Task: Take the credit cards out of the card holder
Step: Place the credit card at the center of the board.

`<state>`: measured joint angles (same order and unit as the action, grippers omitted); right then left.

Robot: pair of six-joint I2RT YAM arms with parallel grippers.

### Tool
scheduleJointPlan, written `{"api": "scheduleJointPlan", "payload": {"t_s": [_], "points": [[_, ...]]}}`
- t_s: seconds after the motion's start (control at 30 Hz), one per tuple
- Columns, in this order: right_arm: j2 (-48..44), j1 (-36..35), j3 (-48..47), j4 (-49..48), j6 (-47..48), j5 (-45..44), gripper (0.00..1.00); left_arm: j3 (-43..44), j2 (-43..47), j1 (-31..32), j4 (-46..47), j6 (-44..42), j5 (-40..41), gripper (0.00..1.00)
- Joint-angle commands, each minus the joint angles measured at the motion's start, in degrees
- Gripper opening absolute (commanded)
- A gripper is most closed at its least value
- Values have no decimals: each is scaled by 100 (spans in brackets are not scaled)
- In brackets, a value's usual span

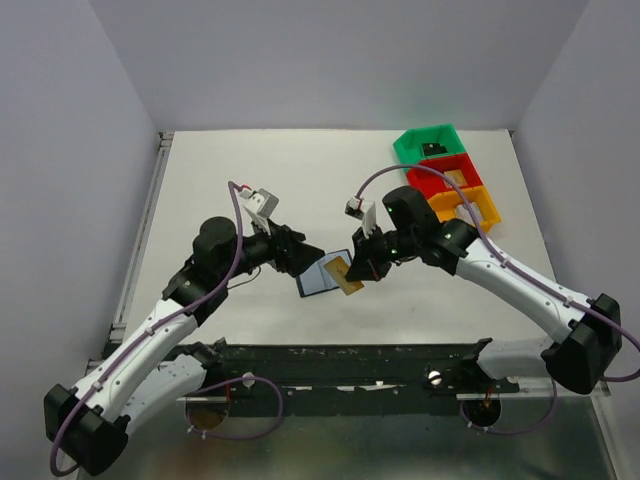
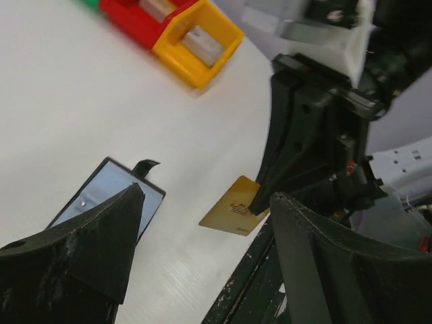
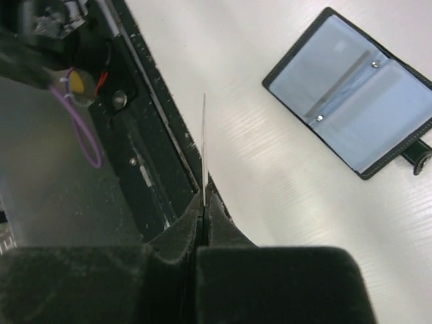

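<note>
Holder (image 3: 358,91): lies open on the desk (image 1: 250,180), between the arms
Gold card (image 2: 236,214): out of holder, pinched by right tool (image 3: 202,209), held above the desk
Left tool (image 2: 206,199): spread, empty, over holder
To do: other cards, none visible; pockets' contents unclear

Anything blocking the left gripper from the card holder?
Nothing visible. The left gripper is open high above the card holder, which lies open on the table. The gold card, pinched in the right gripper, is held above the table, overlapping the holder's right part in the top view.
</note>
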<state>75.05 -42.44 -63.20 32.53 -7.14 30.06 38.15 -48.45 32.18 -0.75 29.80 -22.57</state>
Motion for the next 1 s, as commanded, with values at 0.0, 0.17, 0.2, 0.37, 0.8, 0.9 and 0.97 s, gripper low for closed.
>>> {"api": "scheduleJointPlan", "payload": {"t_s": [0.0, 0.17, 0.2, 0.37, 0.8, 0.9, 0.97], "points": [[-376, -37, -289, 736, 651, 1053, 0, 465, 484, -63, -346, -870, -1696, 86], [-280, -282, -816, 1483, 1091, 1449, 0, 325, 547, -63, -154, -889, -2663, 81], [-245, -335, -878, 1553, 1135, 1467, 0, 316, 468, -63, -110, -862, -2813, 79], [-87, -581, -1150, 1809, 1232, 1467, 0, 246, 248, -63, 49, -765, -3193, 73], [168, -801, -1458, 2011, 1338, 1371, 0, 193, 90, -63, 295, -748, -3702, 58], [195, -801, -1511, 2029, 1355, 1362, 0, 158, 72, -63, 286, -730, -3781, 58], [221, -810, -1572, 2046, 1364, 1362, 0, 149, 63, -63, 286, -730, -3808, 57]]}}
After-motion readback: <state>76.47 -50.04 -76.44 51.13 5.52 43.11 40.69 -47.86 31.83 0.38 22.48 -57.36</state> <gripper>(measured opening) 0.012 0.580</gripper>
